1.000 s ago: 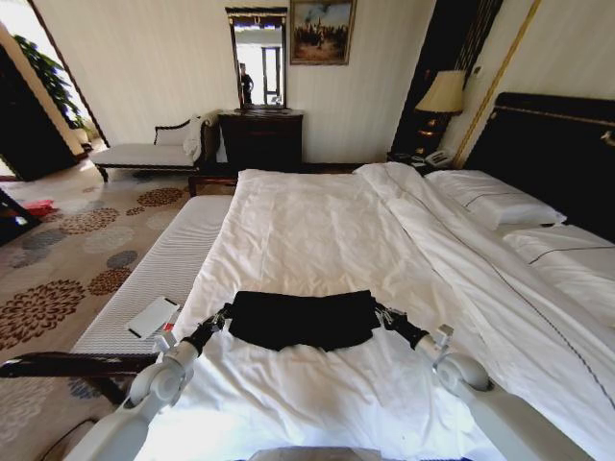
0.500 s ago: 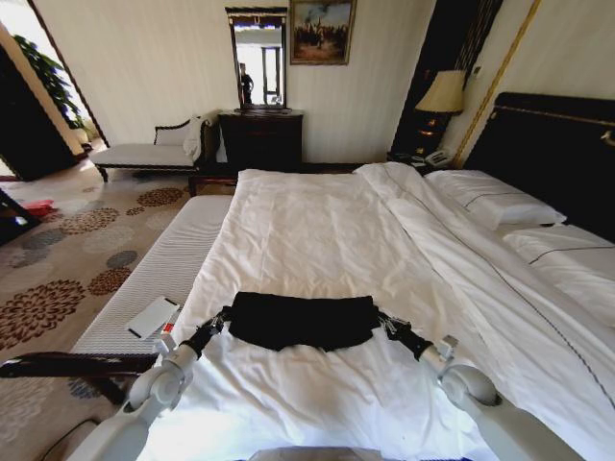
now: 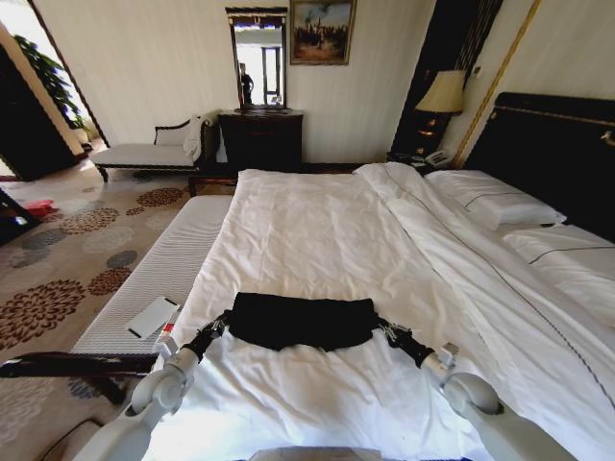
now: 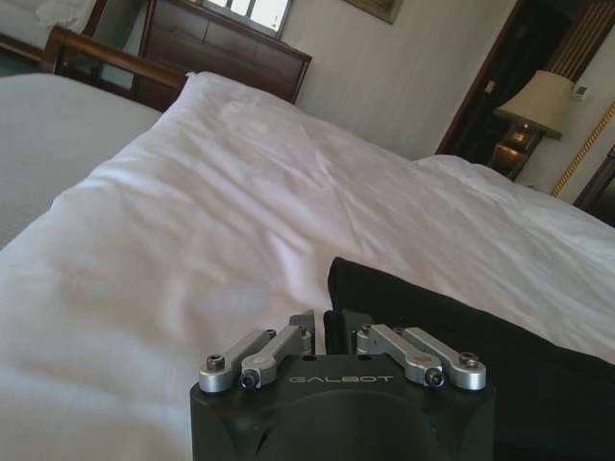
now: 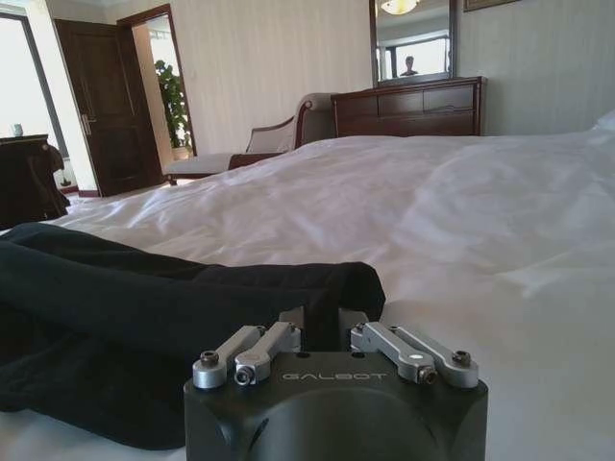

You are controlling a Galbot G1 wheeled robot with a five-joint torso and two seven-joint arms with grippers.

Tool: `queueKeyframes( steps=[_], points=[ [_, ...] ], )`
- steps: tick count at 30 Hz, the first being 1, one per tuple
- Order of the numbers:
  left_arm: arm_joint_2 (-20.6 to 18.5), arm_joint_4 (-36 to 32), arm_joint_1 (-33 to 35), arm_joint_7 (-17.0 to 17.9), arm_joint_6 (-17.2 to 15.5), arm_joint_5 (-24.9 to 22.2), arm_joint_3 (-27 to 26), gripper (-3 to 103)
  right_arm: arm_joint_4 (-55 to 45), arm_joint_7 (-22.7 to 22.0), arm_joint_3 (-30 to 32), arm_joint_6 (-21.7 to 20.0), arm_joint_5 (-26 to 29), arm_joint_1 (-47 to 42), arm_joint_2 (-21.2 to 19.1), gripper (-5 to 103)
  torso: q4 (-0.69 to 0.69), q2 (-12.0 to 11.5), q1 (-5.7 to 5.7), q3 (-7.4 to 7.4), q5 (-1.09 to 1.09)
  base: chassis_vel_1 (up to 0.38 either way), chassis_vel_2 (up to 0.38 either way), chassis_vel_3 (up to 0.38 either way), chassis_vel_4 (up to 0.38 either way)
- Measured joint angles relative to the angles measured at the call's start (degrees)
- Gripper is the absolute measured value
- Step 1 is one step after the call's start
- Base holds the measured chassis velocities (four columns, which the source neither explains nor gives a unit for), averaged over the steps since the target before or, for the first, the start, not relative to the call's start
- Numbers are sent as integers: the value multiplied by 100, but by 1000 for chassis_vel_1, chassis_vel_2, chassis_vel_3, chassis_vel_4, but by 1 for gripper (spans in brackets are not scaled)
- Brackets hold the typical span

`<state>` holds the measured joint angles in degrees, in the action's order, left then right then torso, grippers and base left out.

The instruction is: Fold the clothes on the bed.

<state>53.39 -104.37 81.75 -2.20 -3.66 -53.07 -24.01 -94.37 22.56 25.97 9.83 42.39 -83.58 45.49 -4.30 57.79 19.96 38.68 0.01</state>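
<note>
Mid-fold, the left gripper (image 3: 217,327) and right gripper (image 3: 384,330) are opening to release the T-shirt (image 3: 300,320) ends on the bed (image 3: 317,230); next, I judge, comes drawing the arms back.

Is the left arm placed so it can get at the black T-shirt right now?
Likely yes: the left gripper already sits at the T-shirt edge, its jaws opening, with bare bed sheet around it.

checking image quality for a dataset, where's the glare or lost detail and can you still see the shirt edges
Head view: bright doorway at top left blows out; black T-shirt reads as a flat dark shape, outline crisp against the white bed. Left wrist view: left gripper sharp, shirt folds lost in black. Right wrist view: right gripper sharp, window at left overexposed, shirt folds faintly visible.
</note>
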Motion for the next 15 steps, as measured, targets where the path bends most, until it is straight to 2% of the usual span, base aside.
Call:
queueKeyframes(
  steps=[1, 2, 3, 4, 7, 8, 9, 10, 12, 13, 14, 15],
  points=[
    [8, -29, 5, 1, 0, 41, -9, 19, -20, 3, 16, 2, 1, -19, -8, 21, 0, 0, 0, 0, 0, 0, 0, 0, 0],
    [8, -29, 5, 1, 0, 41, -9, 19, -20, 3, 16, 2, 1, -19, -8, 21, 0, 0, 0, 0, 0, 0, 0, 0, 0],
    [22, -175, 43, 2, 5, 171, -50, 30, -134, 14, 102, 10, 5, -122, -43, 27, 0, 0, 0, 0, -1, 0, 0, 0, 0],
    [22, -238, 65, 2, 13, 217, -70, 30, -200, 16, 141, 13, 13, -172, -55, 32, -1, 0, 0, 0, -1, 0, 0, 0, 0],
    [2, -496, 148, 2, 65, 304, -195, 46, -502, -9, 300, 19, 95, -321, -91, 49, -2, 0, 0, 0, -1, 0, 0, 0, 0],
    [2, -496, 148, 2, 65, 304, -195, 46, -502, -9, 300, 19, 95, -321, -91, 49, -2, 0, 0, 0, -1, 0, 0, 0, 0],
    [2, -528, 156, 8, 69, 301, -231, 52, -549, -35, 315, 19, 118, -317, -102, 49, -2, 0, 0, 0, 0, 0, 0, 0, 0],
    [2, -569, 158, 32, 82, 289, -289, 52, -620, -93, 322, 16, 149, -268, -132, 54, -2, 0, 0, 0, 0, 0, 0, 0, 0],
    [1, -603, 136, 107, 107, 202, -475, 62, -655, -209, 202, -31, 158, 57, -248, 65, -1, 0, 0, 0, -3, 0, 0, 0, 0],
    [1, -603, 136, 107, 107, 202, -475, 62, -655, -209, 202, -31, 158, 57, -248, 65, -1, 0, 0, 0, -3, 0, 0, 0, 0],
    [-8, -603, 132, 120, 117, 201, -512, 68, -641, -224, 146, -48, 151, 152, -271, 70, -1, 0, 0, 0, -2, 0, 0, 0, 0],
    [-25, -601, 131, 127, 141, 211, -555, 74, -588, -246, 38, -69, 141, 316, -307, 70, 0, 0, 0, 0, -2, 0, 0, 0, 0]
  ],
)
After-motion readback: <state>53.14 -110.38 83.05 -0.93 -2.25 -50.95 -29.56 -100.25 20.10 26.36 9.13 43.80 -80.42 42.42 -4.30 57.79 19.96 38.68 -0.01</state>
